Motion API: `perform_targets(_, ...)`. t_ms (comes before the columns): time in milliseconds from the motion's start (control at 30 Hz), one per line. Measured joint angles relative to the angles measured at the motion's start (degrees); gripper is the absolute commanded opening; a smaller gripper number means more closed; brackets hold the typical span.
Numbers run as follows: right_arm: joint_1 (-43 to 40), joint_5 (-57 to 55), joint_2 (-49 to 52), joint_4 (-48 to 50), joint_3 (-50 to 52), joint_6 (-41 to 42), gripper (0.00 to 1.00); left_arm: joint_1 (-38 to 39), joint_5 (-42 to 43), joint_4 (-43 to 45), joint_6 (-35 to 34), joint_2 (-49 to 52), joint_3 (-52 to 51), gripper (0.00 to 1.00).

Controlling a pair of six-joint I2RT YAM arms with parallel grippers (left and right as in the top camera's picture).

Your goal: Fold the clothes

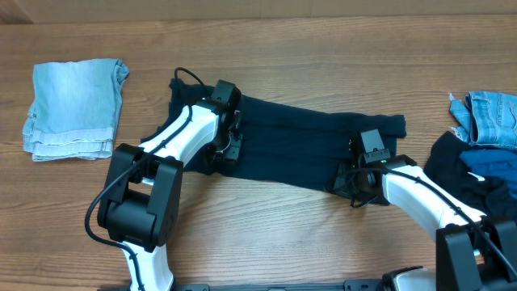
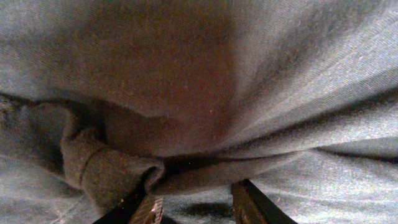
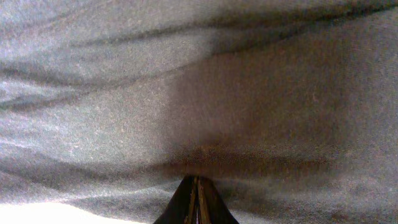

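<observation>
Close up, the left hand [image 2: 196,204] is released. Its two fingers [image 2: 252,205] stand apart at the bottom of the wrist view. A rolled hem of the dark trousers [image 1: 299,149] bunches just beside one finger, and flat cloth shows in the gap between the two. The right hand [image 3: 196,198] is clenched, its fingers pressed into one narrow wedge with only a thin line between them. The tip meets the same dark cloth and long creases run toward it, so it looks to be pinching a thin layer of the trousers. From above, the left hand sits on the trousers near their left end. The right hand sits at their near edge, toward the right end.

The trousers lie stretched long across the middle of the counter [image 1: 283,234]. They slant slightly, the left end farther from the robot than the right. The counter is brown wood with a plain grain and fills most of the overhead view; a strip beyond its far edge shows at the top.

Counting the clothes:
- One pair of dark trousers lies under the hands.
- One folded piece of faded denim [image 1: 77,105] lies well apart at the far left.
- A loose heap at the right edge holds a second faded denim piece [image 1: 493,113], a dark garment [image 1: 448,162] and a brighter blue garment [image 1: 485,168].

There are two arms and two hands.
</observation>
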State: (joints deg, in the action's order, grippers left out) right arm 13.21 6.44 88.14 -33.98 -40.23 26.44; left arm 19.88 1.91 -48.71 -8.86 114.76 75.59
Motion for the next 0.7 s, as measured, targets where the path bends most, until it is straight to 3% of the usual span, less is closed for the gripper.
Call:
perform_targets(333,0.0,-2.6,-0.6,-14.8,-1.5,13.9,0.04,0.0,0.2,0.1,0.0,0.0,0.0,0.41)
perform_targets(467,0.1,-3.4,-0.9,-12.1,-1.4,10.7,0.04,0.0,0.0,-0.2,0.0,0.0,0.2,0.35)
perform_targets(567,0.0,-3.9,-4.5,-14.4,-3.6,6.9,0.04,-0.1,-0.4,-7.5,0.0,1.7,4.7,0.39)
perform_targets(700,0.1,-3.9,-11.3,-16.9,-7.3,4.7,0.09,-0.1,-0.5,-17.7,0.0,2.4,18.8,0.46)
